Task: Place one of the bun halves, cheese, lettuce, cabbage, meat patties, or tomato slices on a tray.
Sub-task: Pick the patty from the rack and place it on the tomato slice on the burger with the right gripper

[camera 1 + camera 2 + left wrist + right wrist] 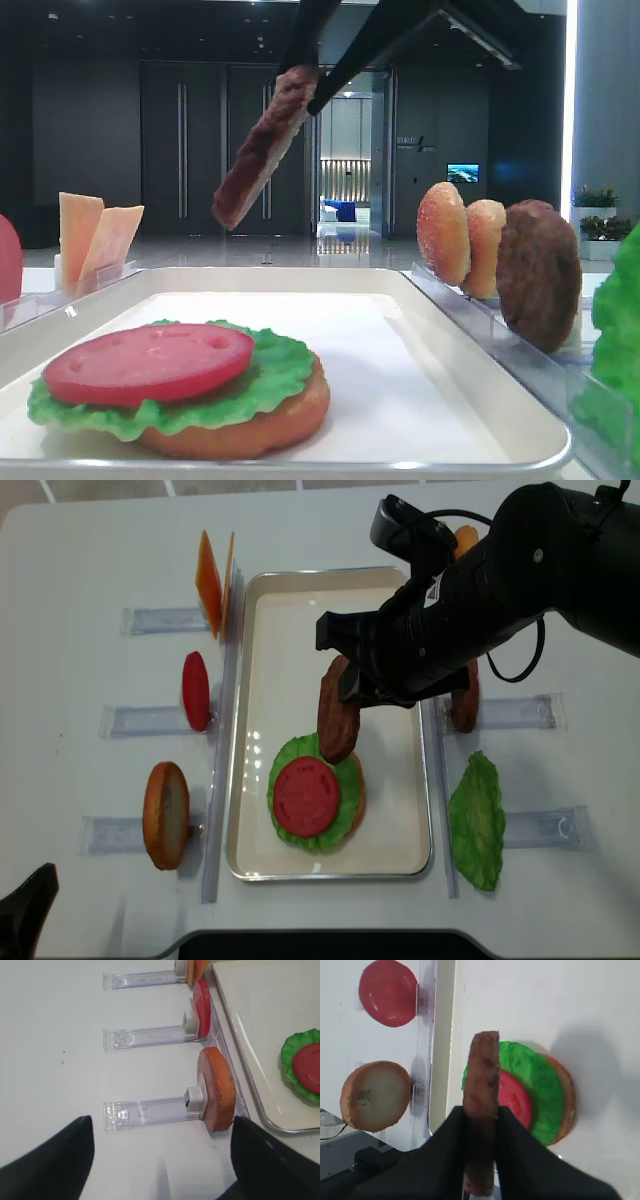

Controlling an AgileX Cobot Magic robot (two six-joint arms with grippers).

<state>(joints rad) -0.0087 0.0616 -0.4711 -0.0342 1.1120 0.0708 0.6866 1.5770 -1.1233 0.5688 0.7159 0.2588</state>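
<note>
My right gripper [340, 665] is shut on a dark brown meat patty [336, 712], which hangs edge-down over the cream tray [300, 590]. From the wrist view the patty [481, 1075] stands between the black fingers, above and just left of the stack. That stack is a bun half [260, 425], green lettuce [275, 375] and a tomato slice [150, 360] lying at the tray's near end. High at the near left, my left gripper [162, 1130] stands open over bare table, close to a bun half [217, 1090] upright in its rack.
Clear racks line both long sides of the tray. On the left stand cheese slices [213, 580], a tomato slice [196, 690] and a bun half [165, 813]. On the right are a second patty [464, 705], two bun halves [445, 235] and a lettuce leaf [477, 820].
</note>
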